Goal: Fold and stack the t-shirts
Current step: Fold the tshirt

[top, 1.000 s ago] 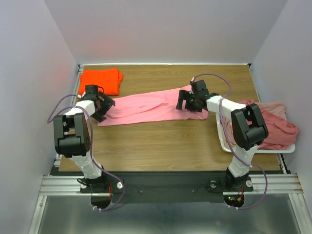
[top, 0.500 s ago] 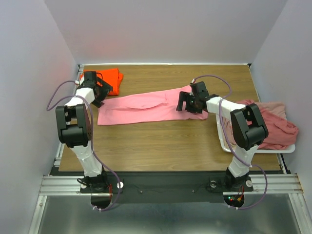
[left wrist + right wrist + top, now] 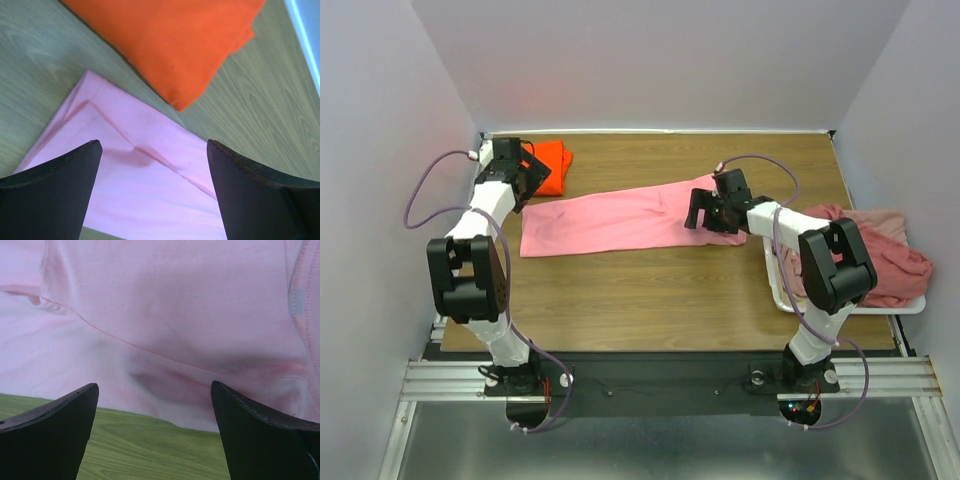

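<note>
A light pink t-shirt [image 3: 620, 218] lies folded into a long strip across the table's middle. A bright orange t-shirt [image 3: 545, 163] lies folded at the back left. My left gripper [image 3: 520, 182] is open and empty above the strip's left end, beside the orange shirt; the left wrist view shows the pink corner [image 3: 150, 180] and the orange shirt [image 3: 170, 35] between the spread fingers. My right gripper [image 3: 705, 212] is open and empty over the strip's right end; the right wrist view shows pink cloth [image 3: 175, 315] just past the fingertips.
A white tray [image 3: 910, 306] at the right edge holds a heap of dusty rose and pale pink shirts [image 3: 880, 255]. Walls close in the table on three sides. Bare wooden table [image 3: 650, 290] lies in front of the pink strip.
My left gripper has risen from the strip's left end and moved back toward the orange shirt. The strip now lies flatter. The right gripper has barely moved.
</note>
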You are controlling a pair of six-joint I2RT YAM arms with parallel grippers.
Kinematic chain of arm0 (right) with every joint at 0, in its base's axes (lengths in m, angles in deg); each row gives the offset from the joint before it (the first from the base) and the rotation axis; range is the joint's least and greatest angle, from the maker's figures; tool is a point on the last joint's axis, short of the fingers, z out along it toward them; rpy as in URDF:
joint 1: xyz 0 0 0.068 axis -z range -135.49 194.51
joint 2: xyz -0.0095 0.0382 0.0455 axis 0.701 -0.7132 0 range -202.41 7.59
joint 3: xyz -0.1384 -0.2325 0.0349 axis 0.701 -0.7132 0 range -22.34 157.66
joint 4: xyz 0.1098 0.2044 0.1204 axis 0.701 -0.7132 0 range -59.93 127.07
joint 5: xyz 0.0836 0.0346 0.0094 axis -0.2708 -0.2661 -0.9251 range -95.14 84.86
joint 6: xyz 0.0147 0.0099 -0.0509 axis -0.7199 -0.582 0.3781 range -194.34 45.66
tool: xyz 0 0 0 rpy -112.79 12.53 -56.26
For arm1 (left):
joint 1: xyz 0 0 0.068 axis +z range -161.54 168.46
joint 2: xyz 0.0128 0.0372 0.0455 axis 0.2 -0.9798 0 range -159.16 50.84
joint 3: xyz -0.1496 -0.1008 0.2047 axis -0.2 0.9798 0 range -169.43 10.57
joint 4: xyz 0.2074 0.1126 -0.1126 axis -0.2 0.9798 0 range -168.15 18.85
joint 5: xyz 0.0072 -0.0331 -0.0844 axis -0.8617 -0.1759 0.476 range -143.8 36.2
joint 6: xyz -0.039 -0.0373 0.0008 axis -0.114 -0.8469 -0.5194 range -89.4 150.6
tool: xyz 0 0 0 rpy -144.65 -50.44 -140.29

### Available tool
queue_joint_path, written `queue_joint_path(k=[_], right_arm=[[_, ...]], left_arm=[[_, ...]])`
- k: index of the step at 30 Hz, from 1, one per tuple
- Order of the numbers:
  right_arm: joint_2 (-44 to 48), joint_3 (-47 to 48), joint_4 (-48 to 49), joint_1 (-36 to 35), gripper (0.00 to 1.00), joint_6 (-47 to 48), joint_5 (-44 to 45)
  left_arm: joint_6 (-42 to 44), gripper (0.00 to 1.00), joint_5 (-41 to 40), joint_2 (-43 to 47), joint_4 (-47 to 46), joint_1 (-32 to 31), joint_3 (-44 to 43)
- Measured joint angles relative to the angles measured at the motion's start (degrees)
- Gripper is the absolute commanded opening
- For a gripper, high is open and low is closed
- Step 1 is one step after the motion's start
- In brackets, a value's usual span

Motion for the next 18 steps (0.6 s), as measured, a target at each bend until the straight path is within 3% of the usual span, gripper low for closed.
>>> queue_joint_path(k=[6, 13, 18], right_arm=[[0.7, 0.1, 0.0, 0.0, 1.0, -0.7, 0.3], [-2.9, 4.1, -0.1, 0.0, 1.0, -1.3, 0.3], [-9.5, 11.0, -0.2, 0.1, 1.0, -1.1, 0.4]], left_arm=[[1.6, 0.98, -3.7, 6.5, -1.3, -7.0, 6.9], [1.8, 0.98, -4.0, -1.2, -1.3, -7.2, 13.7], [2.3, 0.98, -3.9, -1.3, -4.6, -7.6, 15.4]])
